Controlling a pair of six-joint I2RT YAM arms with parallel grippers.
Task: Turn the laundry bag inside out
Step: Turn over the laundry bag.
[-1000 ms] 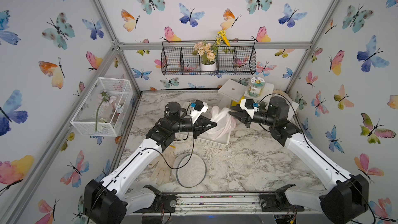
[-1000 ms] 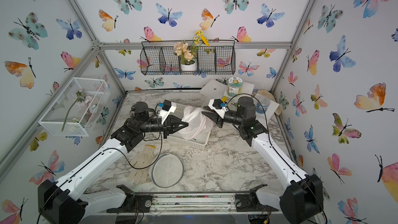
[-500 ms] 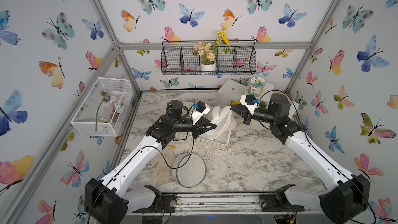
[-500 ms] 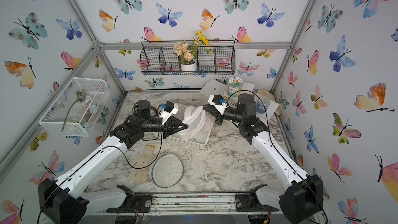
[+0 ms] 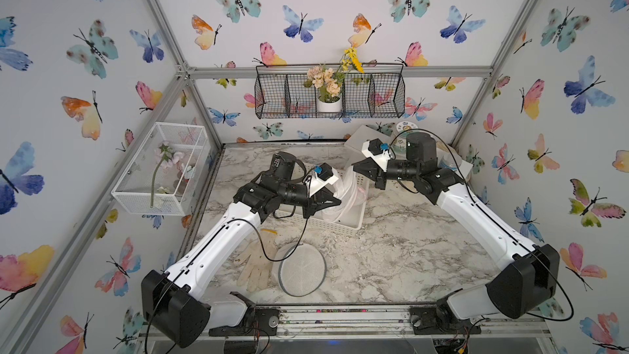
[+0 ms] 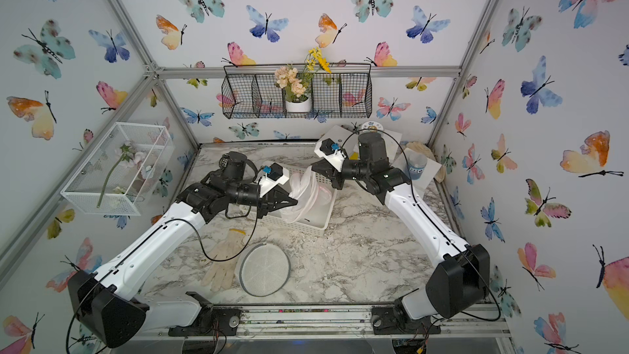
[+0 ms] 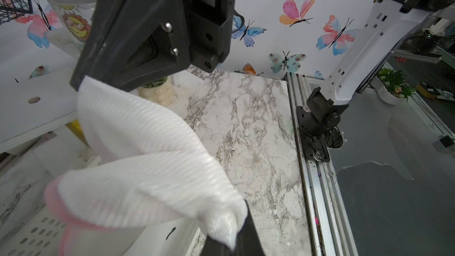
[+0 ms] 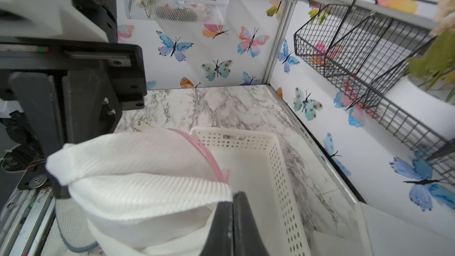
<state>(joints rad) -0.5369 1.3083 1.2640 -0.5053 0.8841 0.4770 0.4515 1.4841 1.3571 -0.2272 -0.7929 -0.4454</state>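
Both grippers clamp the white, pink-trimmed laundry bag (image 5: 346,188) between them, lifted over the basket (image 5: 337,225).
The left gripper (image 5: 335,202) is closed tight on the bag's near-left corner, its fingertips (image 7: 248,232) pinching a fold of mesh. The right gripper (image 5: 355,166) is likewise closed on the far-right corner, with mesh caught between its fingertips (image 8: 236,217). The fabric spans from one to the other in a slack twist, and its lower part sags into the white perforated basket at the middle of the marble table (image 5: 391,250). A glove (image 5: 255,263) and a round mesh disc (image 5: 301,269) lie on the near side, left of centre.
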